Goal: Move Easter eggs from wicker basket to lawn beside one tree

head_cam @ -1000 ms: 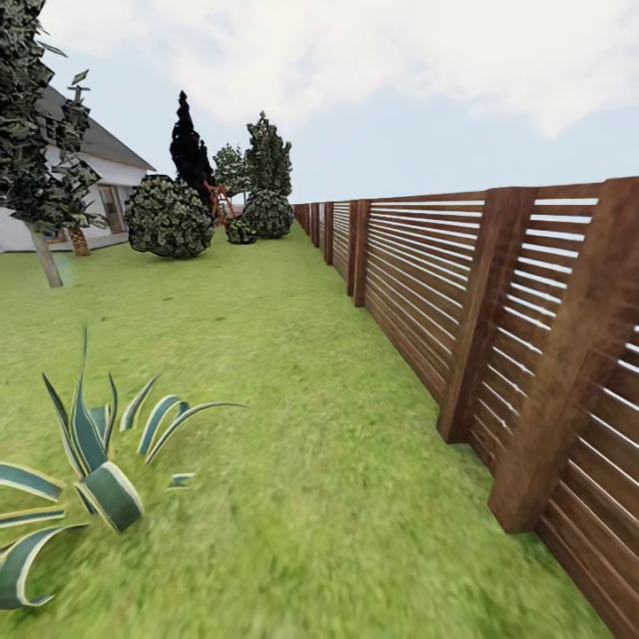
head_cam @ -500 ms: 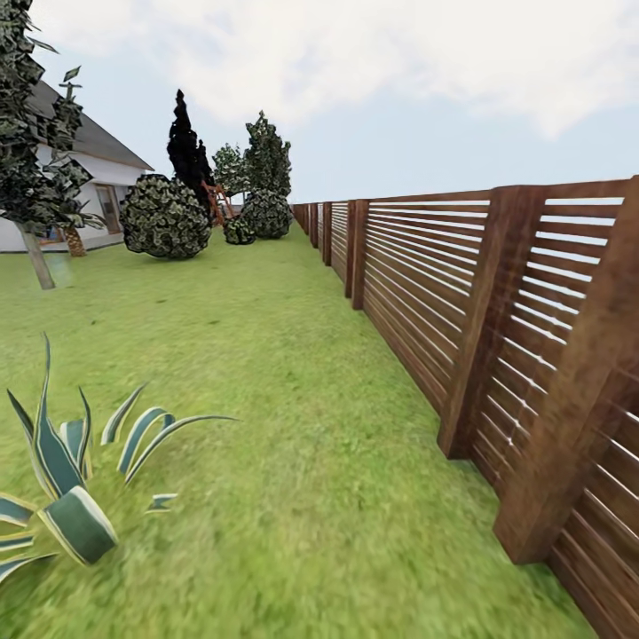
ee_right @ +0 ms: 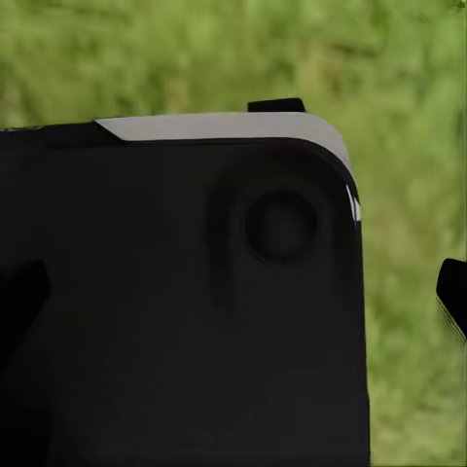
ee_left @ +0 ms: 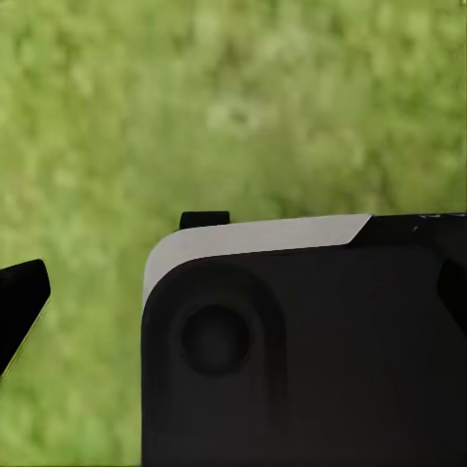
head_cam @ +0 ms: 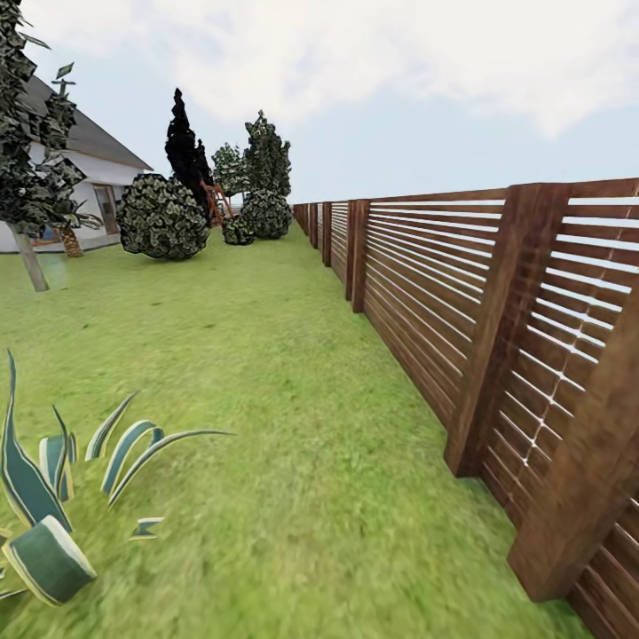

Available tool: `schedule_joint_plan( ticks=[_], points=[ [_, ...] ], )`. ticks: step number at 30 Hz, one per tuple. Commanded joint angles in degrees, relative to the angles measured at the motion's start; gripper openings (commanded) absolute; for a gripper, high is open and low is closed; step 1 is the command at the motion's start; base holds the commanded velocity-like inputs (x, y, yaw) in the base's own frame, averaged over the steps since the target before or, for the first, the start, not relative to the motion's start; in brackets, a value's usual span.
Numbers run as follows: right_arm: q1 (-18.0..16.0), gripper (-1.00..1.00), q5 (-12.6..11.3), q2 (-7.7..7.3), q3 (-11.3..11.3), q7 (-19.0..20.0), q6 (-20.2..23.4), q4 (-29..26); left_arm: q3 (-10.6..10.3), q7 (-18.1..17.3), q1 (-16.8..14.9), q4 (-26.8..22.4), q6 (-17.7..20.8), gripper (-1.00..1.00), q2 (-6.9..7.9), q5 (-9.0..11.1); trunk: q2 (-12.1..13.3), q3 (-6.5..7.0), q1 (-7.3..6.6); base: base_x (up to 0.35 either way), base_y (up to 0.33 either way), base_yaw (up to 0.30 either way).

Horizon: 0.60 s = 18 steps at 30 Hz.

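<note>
Looking down a long garden under a pale, cloudy sky point(head_cam: 399, 80). Ahead, wide mottled green lawn point(head_cam: 293, 373), reaching from the near edge to the far bushes. Along the lawn's right edge, a dark brown slatted fence point(head_cam: 426, 284), thick posts close by and shrinking with distance. At the lawn's near left corner, a striped spiky plant point(head_cam: 53, 497), its leaves green with cream edges. Farther along the left edge, the tree point(head_cam: 29, 262): slim pale trunk rooted in the grass, leafy crown above, cut off by the frame. Behind it, a white house point(head_cam: 102, 182) with a grey roof. Toward the far end, a round bush point(head_cam: 160, 216), an all-black tree point(head_cam: 182, 142) just beyond it, and more shrubs near the fence line.

In the wrist views, blurred grass beneath a black machine housing. Left gripper point(ee_left: 233, 297): jaws released, dark fingertips point(ee_left: 19, 302) far apart, grasping nothing. Right gripper point(ee_right: 238, 292): likewise released, fingertips point(ee_right: 453, 292) wide apart, nothing between them.
</note>
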Motion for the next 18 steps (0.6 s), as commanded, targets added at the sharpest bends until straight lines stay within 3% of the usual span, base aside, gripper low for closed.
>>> schedule_joint_plan(
  ticks=[1,10,18],
  points=[
    [0.0,1.0,-0.1,0.03,-0.4,0.0,-0.2,0.0,0.0,0.0,0.0,0.0,-0.2,1.0,0.0,-0.1,0.0,-0.05,0.03,0.319,-0.001,0.0],
    [0.0,1.0,-0.1,0.04,-0.3,0.0,-0.2,0.0,0.0,0.0,0.0,0.0,-0.2,1.0,0.0,-0.1,0.0,-0.05,0.03,0.32,0.0,0.007],
    [0.0,1.0,-0.1,0.04,-0.3,0.0,-0.2,0.0,0.0,0.0,0.0,0.0,-0.2,1.0,0.0,-0.1,0.0,-0.05,0.03,0.319,-0.036,0.104]
  ],
)
